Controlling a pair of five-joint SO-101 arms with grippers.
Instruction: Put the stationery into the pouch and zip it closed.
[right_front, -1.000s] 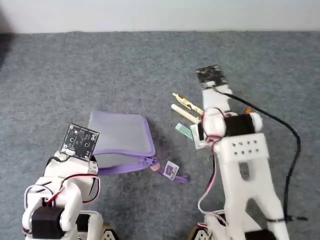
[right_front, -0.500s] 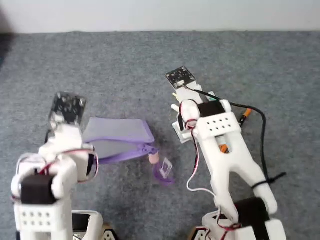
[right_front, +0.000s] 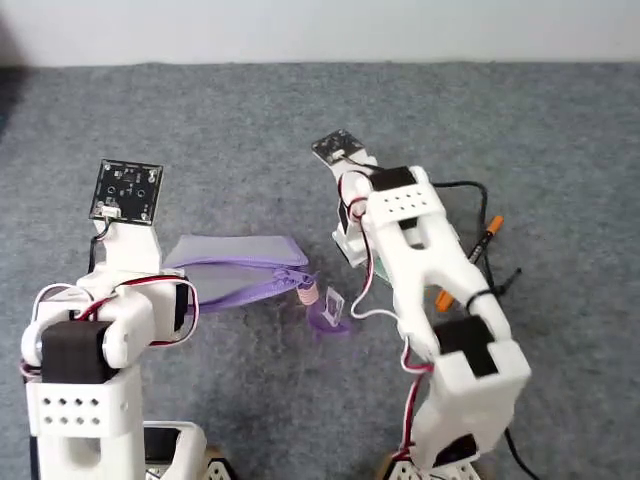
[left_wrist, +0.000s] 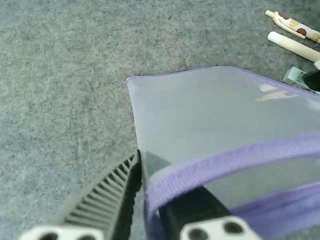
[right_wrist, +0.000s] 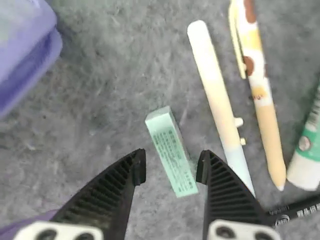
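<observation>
The left end effector (left_wrist: 144, 167) is pressed together on the purple zip rim of the pouch (left_wrist: 215, 115), near one end of its mouth. This probably pins the soft bag and raises its upper lip, so that the opening can be reached while the other arm brings things over. The pouch lies on the grey tabletop (right_front: 200, 120) in front of the left arm, with its zip edge on the side nearer the robot. Its zip pull (right_front: 330, 308) trails loose towards the right arm. The stationery lies grouped just past that end of the pouch, which should make for a short carry. The right end effector (right_wrist: 171, 164) is spread, one finger on each side of the green eraser (right_wrist: 172, 150). The eraser lies lengthwise in the gap and, as far as I can tell, touches neither finger. Just beside the eraser lie a cream pen (right_wrist: 219, 107) and a patterned pen (right_wrist: 256, 75), close alongside each other. A white-and-green tube (right_wrist: 306, 145) and a black pen (right_wrist: 295, 212) lie further out. An orange pen (right_front: 493, 225) lies beyond the right arm, well apart from the pouch. The eraser looks like the piece now being addressed, and none of these pieces is in the pouch yet.
</observation>
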